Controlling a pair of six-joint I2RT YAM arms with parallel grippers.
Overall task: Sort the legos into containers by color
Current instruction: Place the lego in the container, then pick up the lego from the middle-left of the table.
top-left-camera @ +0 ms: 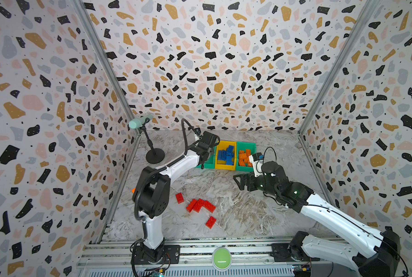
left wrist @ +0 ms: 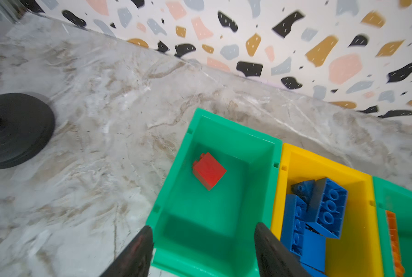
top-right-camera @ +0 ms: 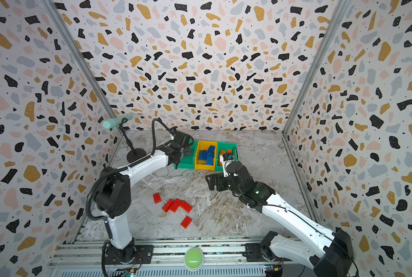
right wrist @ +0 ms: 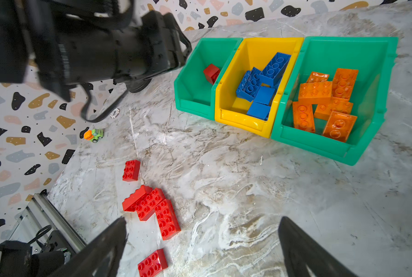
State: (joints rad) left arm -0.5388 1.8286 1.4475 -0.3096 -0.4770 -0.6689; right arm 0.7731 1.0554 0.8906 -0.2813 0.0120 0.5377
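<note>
- Three containers are set in a touching row at the far side of the desk (top-left-camera: 236, 215): a left green container (left wrist: 233, 134), a yellow container (right wrist: 255, 43) in the middle, and a right green container (right wrist: 344, 40).
- The left end effector (left wrist: 203, 227) is held above the near end of the left green container, its jaws parted and nothing gripped between them.
- One red lego (left wrist: 208, 171) is seen lying on the floor of the left green container (the only piece visible in it), clear of the jaws.
- Blue legos (right wrist: 263, 84) are piled in the yellow container, and orange legos (right wrist: 324, 100) are gathered in the right green container.
- Five loose red legos (right wrist: 152, 206) are spread on the desk, nearer and to the left of the containers, three of them touching in a cluster.
- The right end effector (right wrist: 202, 220) is held over the middle of the desk, spread wide and empty.
- A toy car (right wrist: 93, 135) is seen at the left edge of the desk.
</note>
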